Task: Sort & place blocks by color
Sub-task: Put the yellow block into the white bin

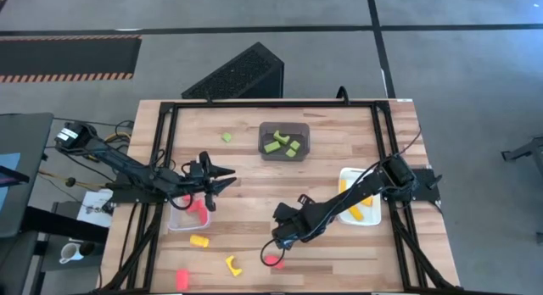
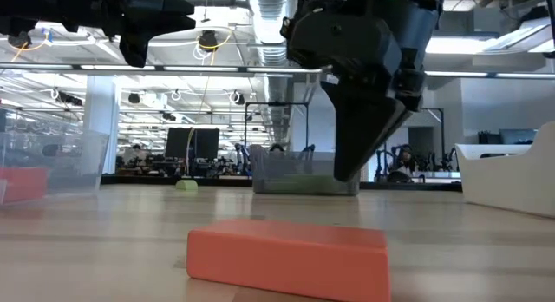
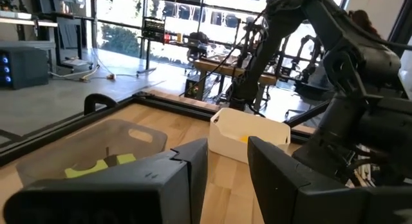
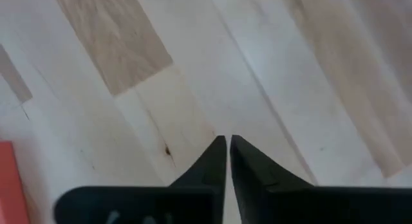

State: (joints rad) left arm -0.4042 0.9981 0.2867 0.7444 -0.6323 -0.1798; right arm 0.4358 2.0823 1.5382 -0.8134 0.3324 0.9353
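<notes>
high view: step looks like a try at the red block (image 1: 273,260) at 6 o'clock. right gripper (image 1: 277,242) hangs just beside it; left gripper (image 1: 222,181) waits over the clear bin (image 1: 176,225), approx 9. count: 4 green in dark grey bin (image 1: 283,153), 1 green loose, 2 yellow + 2 red loose.

right wrist view: fingers (image 4: 212,161) pinched shut on nothing, bare wood btwn tips. next: reopen, shift onto block.

left wrist view: claw part open, empty.
</notes>
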